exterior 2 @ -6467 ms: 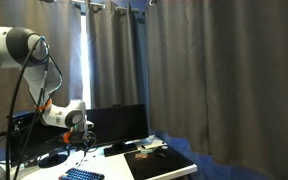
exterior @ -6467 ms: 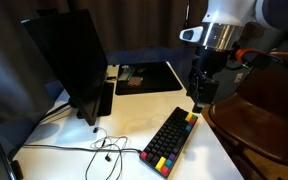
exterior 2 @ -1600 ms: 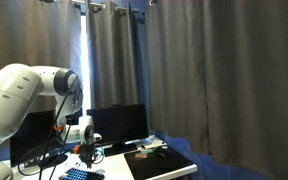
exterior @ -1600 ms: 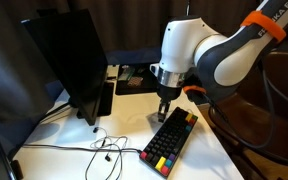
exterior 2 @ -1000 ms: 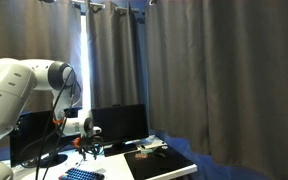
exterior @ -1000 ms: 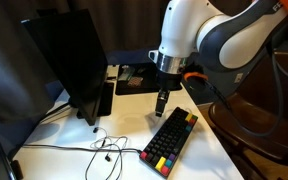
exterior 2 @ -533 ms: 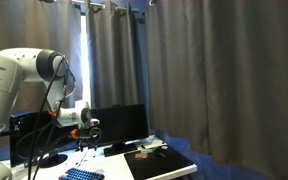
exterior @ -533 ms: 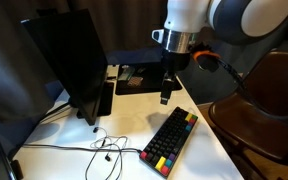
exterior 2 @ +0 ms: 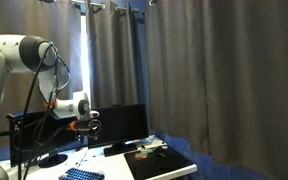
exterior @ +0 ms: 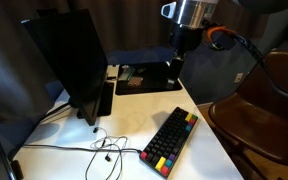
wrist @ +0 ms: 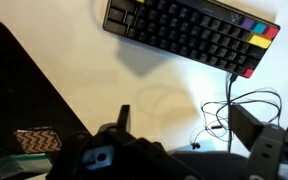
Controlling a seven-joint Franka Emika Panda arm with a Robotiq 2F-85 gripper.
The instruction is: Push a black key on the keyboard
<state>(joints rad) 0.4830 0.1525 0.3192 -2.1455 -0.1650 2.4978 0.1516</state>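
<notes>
The keyboard [exterior: 172,140] is compact and black, with red, yellow, green and blue keys at its near end. It lies on the white table [exterior: 124,115], and it also shows in an exterior view [exterior 2: 81,175] and at the top of the wrist view [wrist: 189,30]. My gripper [exterior: 173,68] hangs high above the table, on the monitor's side of the keyboard and well clear of it. It also shows in an exterior view [exterior 2: 90,126]. In the wrist view its fingers [wrist: 189,125] stand wide apart with nothing between them.
A dark monitor [exterior: 69,65] stands on the left of the table. A black desk mat [exterior: 149,76] with a small object [exterior: 130,82] lies at the back. A tangled black earphone cable [exterior: 104,148] lies beside the keyboard. A brown chair [exterior: 269,110] stands close by.
My gripper has risen higher above the table and moved back, away from the keyboard. The keyboard has not moved.
</notes>
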